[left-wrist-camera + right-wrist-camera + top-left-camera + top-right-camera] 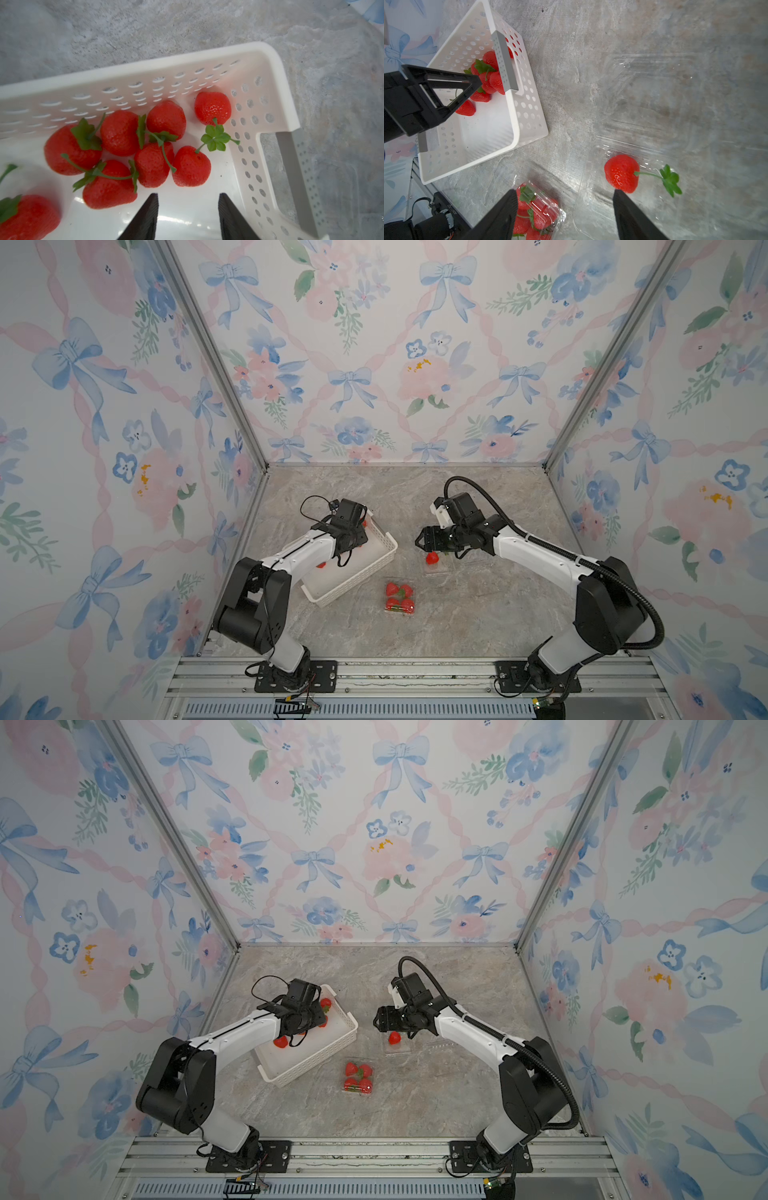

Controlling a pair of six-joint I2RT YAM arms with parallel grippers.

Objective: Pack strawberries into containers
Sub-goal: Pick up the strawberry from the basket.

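Both top views, read from left to right: we are looking down on a grey stone-patterned tabletop (523, 497) walled in by floral wallpaper (374, 364). Farthest left, we are finding the white perforated basket (360, 576) sitting askew on the tabletop, with the left gripper (188, 195) reaching down into it. In the left wrist view its two dark fingers (146, 218) are standing spread, with only the basket floor between them. The loose strawberries (152, 164) are lying in a cluster against the basket's wall and corner, just ahead of the fingertips and apart from them. Moving rightward, we are meeting the first punnet (400, 598), a clear tray resting on the tabletop near the basket's long side and holding a tight group of red berries. Next we are reaching the right gripper (564, 192), pointing toward the basket with its jaws wide apart and gripping nothing. Just beside it the second punnet (593, 209) is holding a single strawberry (622, 173), lying on its side with its green cap on a stalk stretched away from the fruit. In the right wrist view one fingertip is meeting the berry's outline; whether it is touching, we cannot tell. Last, in that same view, the third punnet (648, 89) is lying next to the second, showing only the tabletop through its clear ribbed walls.
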